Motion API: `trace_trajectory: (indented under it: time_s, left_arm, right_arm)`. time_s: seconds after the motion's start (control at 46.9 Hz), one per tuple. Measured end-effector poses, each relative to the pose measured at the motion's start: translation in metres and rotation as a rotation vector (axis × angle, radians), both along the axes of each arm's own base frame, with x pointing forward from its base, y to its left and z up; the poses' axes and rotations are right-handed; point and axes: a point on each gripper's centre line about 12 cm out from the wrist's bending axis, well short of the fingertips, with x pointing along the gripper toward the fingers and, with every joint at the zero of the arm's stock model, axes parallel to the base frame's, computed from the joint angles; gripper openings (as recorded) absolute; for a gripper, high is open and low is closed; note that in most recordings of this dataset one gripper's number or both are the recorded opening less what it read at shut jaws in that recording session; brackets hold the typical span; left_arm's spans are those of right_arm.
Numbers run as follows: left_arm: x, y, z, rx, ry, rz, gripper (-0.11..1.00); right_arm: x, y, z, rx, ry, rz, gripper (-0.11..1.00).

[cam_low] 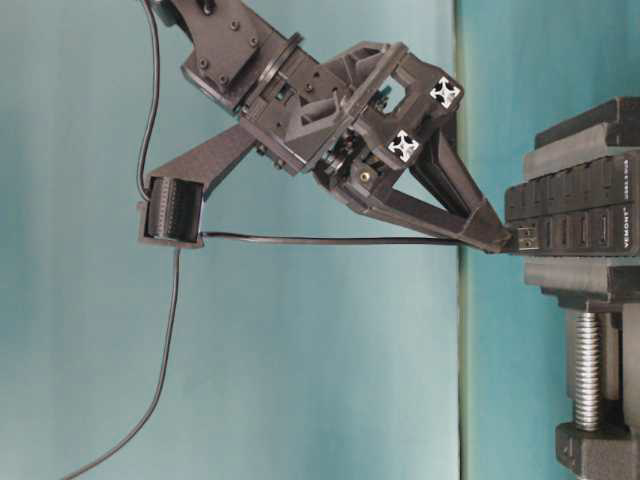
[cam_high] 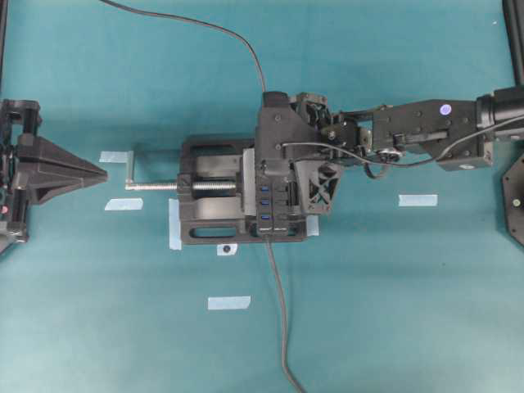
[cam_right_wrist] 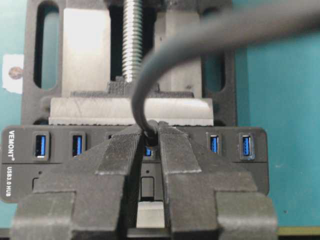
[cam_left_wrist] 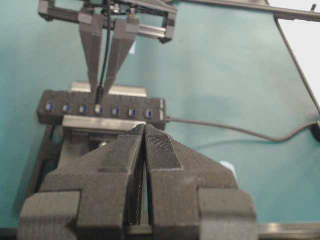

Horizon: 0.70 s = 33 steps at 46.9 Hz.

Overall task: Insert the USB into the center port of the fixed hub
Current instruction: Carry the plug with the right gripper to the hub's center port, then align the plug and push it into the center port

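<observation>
Here right gripper (cam_right_wrist: 150,142) pinches USB (cam_right_wrist: 148,136) at fixed hub (cam_right_wrist: 250,170), plug tip at center port (cam_left_wrist: 99,108), cable arcing back. Hub clamped in vise (cam_high: 209,214). Left gripper (cam_left_wrist: 145,135) pressed together, holding nothing, well apart at table's left.

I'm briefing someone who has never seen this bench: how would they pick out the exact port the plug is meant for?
Find the black vise mid-table; clamped in it is the fixed hub, a long black bar with a row of blue slots. The center port is the middle blue slot, the only one with the USB directly at it, pinched in the right gripper.
</observation>
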Motion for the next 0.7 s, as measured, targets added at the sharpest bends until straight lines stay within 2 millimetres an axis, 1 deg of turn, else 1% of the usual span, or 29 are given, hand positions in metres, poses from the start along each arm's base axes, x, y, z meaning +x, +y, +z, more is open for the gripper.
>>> trace_trajectory:
  time_s: [0.703]
  left_arm:
    - [0.0000,0.0000,0.0000,-0.002,0.000,0.000,0.02]
  right_arm:
    - [-0.0005,-0.0005,-0.0063,0.004,0.014,-0.003,0.11]
